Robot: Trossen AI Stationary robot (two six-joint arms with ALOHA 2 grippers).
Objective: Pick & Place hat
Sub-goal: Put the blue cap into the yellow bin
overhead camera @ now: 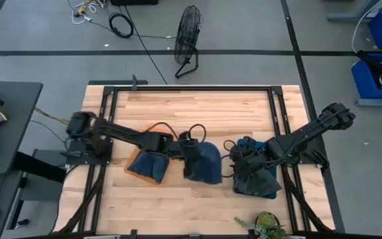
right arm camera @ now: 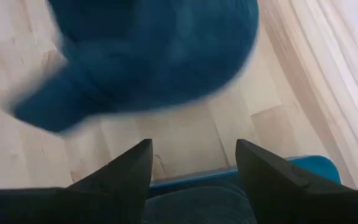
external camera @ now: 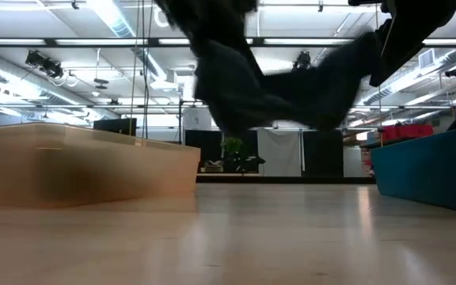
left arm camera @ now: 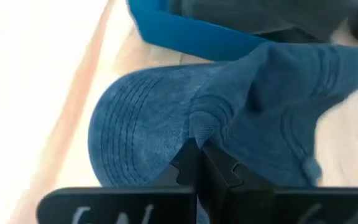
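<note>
Pickup looked done: the left gripper [left arm camera: 205, 163] had its fingers clamped on the blue denim hat [left arm camera: 166, 118], placement still ahead, while the right gripper [right arm camera: 194, 163] hovered over the desk [right arm camera: 185, 134], fingers apart.

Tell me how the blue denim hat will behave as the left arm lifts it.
Probably floppy: the blue denim hat puckers into folds where the left tool, shut on it, pinches the cloth. Likely light, since one small pinch carries it. Its stitched brim looks stiffer and may hold shape. The right tool hangs open nearby.
</note>
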